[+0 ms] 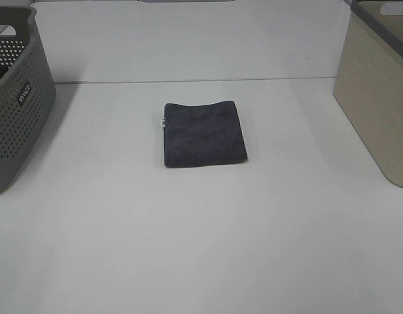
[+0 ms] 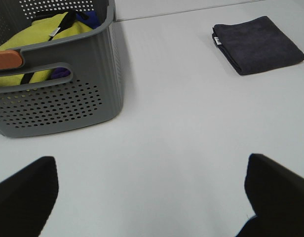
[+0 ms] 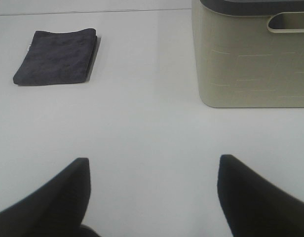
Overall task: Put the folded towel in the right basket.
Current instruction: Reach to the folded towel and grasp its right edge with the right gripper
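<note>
In the middle of the table [image 1: 201, 261]: I see the folded towel [image 1: 204, 133] lying flat, a dark grey rectangle with a small white tag on its left edge, well apart from the 2 baskets.
Right basket [image 1: 378, 98]: beige and solid-walled, at the far right. Its inside is hidden from me, and its tall wall means the towel has to go up and over the rim.
Left basket [image 1: 18, 111]: grey and perforated, at the far left, with a yellow garment [image 2: 38, 34] inside. It is not my target.
Right gripper [image 3: 153, 163]: released, its 2 fingers [image 3: 58, 197] spread wide with nothing between them, hanging over bare table on the near side. It is on the beige basket's side, so I judge this arm the natural one for the carry.
Left gripper [image 2: 152, 170]: also spread and empty, near the grey basket and well apart from the towel.
Overhead view: neither arm shows in it.
Stage: nothing is gripped, so I judge the task to be at its very start.
Next move: I would bring the right arm to the towel's right edge and pinch through every layer.
Risk: on flat cloth the fingers may catch only the top layer, and the fold could open.
</note>
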`<state>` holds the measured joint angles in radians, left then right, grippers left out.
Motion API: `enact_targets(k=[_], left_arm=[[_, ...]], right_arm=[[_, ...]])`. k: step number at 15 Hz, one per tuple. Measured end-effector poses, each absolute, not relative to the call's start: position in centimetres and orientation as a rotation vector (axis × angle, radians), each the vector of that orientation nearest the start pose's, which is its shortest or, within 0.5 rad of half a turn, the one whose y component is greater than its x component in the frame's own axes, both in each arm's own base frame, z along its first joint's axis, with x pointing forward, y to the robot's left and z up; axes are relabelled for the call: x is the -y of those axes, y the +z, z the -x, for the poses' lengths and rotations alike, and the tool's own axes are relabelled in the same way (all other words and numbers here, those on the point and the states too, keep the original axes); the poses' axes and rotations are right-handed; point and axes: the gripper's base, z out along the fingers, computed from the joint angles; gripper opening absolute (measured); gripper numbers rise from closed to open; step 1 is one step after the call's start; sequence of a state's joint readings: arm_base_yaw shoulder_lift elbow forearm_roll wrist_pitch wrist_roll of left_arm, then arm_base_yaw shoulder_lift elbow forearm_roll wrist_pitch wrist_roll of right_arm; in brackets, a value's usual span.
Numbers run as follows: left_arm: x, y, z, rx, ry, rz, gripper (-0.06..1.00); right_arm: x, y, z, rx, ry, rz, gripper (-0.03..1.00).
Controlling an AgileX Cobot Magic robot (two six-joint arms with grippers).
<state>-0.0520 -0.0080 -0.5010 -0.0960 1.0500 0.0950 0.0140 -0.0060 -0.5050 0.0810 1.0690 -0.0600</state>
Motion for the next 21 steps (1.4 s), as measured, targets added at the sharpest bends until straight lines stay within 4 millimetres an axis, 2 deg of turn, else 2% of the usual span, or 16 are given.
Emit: enact_targets(k=[7,10,12,14,15,16,17,21], left_arm=[[0.7,27.9,0.6,-2.016,-0.087,-0.153,0.98],[0.7,27.9,0.6,-2.016,-0.087,-0.153,0.98],[0.7,27.9,0.6,-2.016,-0.087,-0.153,0.98],[0.7,27.9,0.6,-2.016,-0.087,-0.153,0.98],[0.7,27.9,0.6,-2.016,-0.087,-0.153,0.98],[0.7,27.9,0.6,-2.016,-0.087,-0.153,0.98],[0.7,27.9,0.6,-2.016,-0.087,-0.153,0.98],[0.7,27.9,0.6,-2.016,-0.087,-0.153,0.98]], right_arm=[[-0.6,27.8,0.7,-2.038,0.069,0.080,0.69],[-0.8,28.5,-0.3,-2.059,0.098,0.077,0.69],[-1.0,30.0,-2.6,-2.075,0.132,0.064,0.69],[-1.4,31.7,-5.9,-2.107,0.185,0.049,0.69],[-1.7,33.2,-9.7,-2.177,0.219,0.066,0.69],[-1.8,34.0,-11.6,-2.208,0.229,0.086,0.69],[-1.9,34.4,-12.6,-2.225,0.239,0.093,0.69],[-2.7,36.0,-20.9,-2.339,0.317,0.168,0.69]])
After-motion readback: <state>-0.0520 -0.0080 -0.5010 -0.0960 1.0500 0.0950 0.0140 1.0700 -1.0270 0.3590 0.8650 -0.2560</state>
